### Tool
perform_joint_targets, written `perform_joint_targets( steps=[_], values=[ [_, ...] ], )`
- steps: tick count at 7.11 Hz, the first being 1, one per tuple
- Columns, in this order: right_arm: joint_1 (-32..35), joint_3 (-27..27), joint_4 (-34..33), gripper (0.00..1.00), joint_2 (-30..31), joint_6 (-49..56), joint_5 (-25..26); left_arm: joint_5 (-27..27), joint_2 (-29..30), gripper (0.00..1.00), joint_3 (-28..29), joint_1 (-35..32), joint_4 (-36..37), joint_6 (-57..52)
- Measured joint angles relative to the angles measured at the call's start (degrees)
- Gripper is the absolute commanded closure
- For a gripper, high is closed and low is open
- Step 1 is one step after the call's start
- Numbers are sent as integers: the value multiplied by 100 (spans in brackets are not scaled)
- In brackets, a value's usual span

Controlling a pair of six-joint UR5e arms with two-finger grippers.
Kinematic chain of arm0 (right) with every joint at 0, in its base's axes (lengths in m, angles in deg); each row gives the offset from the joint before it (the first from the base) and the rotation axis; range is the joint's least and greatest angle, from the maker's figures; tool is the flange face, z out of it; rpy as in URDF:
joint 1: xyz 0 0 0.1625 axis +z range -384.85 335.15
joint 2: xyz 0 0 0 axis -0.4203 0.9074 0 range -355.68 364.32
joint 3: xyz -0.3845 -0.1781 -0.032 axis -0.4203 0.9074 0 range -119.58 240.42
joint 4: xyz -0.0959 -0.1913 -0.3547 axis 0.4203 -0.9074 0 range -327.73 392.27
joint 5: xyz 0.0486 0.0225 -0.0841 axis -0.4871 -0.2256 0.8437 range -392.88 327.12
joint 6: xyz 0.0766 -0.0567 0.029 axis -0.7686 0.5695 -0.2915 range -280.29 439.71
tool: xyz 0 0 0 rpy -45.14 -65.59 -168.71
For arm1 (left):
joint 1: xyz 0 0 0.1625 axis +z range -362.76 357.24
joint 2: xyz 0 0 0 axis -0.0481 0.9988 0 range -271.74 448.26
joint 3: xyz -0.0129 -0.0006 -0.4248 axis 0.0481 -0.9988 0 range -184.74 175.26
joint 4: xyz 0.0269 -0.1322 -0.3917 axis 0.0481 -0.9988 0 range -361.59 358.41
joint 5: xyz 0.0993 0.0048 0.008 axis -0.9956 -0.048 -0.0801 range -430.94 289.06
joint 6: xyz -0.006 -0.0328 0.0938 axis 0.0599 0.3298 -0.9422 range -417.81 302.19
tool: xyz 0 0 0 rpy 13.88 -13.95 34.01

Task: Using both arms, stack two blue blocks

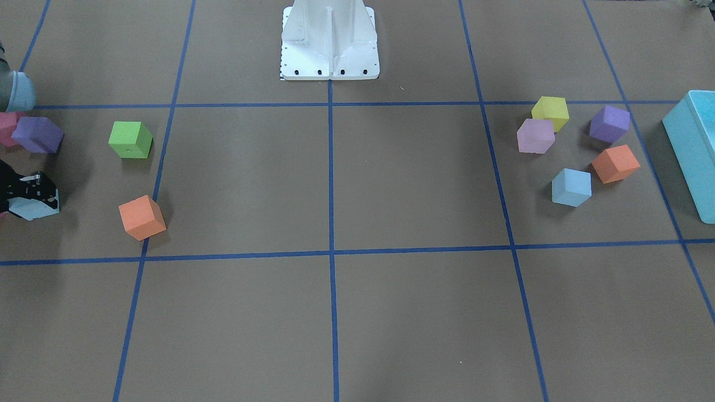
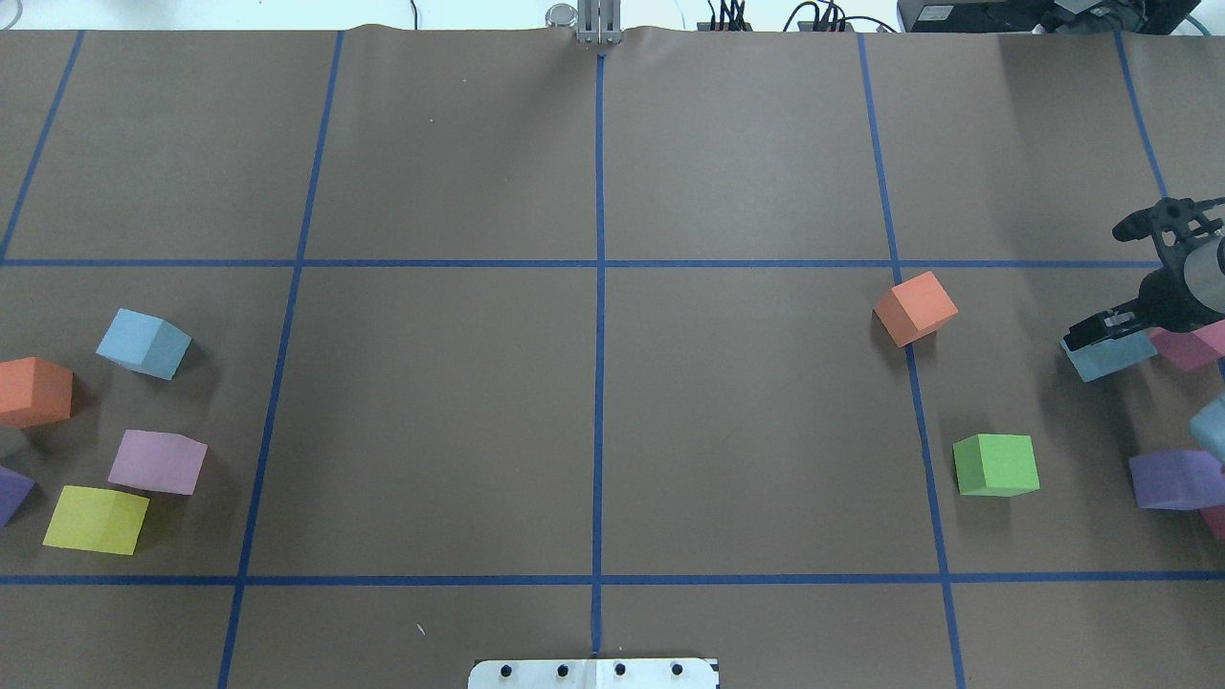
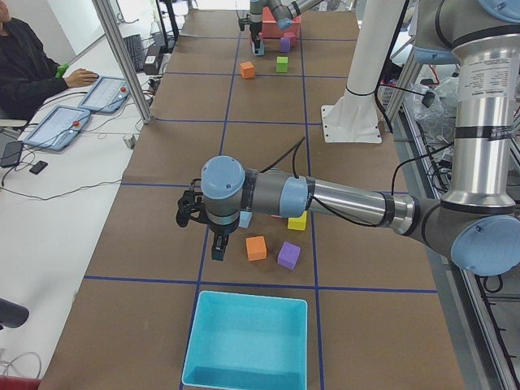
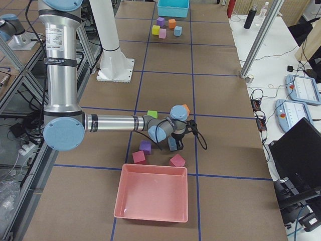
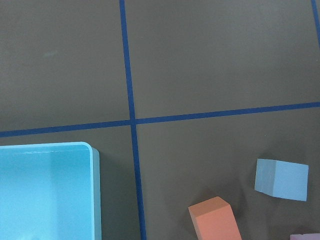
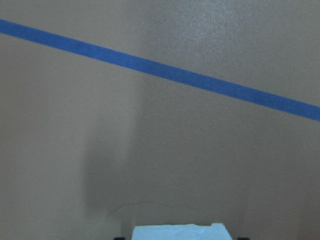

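Note:
One pale blue block point(image 2: 144, 343) lies on the table among other cubes on my left side. It also shows in the front view point(image 1: 571, 187) and low right in the left wrist view point(image 5: 281, 179). My left gripper point(image 3: 218, 250) hovers near it, seen only in the exterior left view, so I cannot tell if it is open or shut. My right gripper point(image 2: 1101, 335) at the table's far right edge is closing on the second blue block point(image 2: 1110, 356). This block also shows in the front view point(image 1: 31, 209) and at the bottom of the right wrist view point(image 6: 177, 232).
A turquoise bin point(image 1: 695, 151) stands beyond the left cluster of orange point(image 1: 615, 163), purple point(image 1: 609, 124), yellow point(image 1: 551, 113) and lilac point(image 1: 535, 135) cubes. On the right side are orange point(image 2: 915, 307), green point(image 2: 996, 465), purple point(image 2: 1175, 479) and pink point(image 2: 1191, 346) cubes, and a pink tray point(image 4: 153, 193).

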Motion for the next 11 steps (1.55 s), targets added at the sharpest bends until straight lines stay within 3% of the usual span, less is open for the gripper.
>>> perform_joint_targets(
  steps=[4,5,8,9,11],
  values=[
    [129,-212,-267,38,-131,-23,-346,-1,2,2,-4,0,0,3],
    [341,-485,-868,38,-358,-33,-598,-2,2,2,-4,0,0,5],
    [394,-1753,-3786,38,-1640,-288,-690,-5,18,2,3,13,-4,105],
    [112,-1965,-4353,38,-2167,-860,-589,-3,44,2,7,28,-48,262],
    [-944,-2055,-4635,38,-3006,-2492,13,-6,71,2,46,63,-238,510]
  ],
)
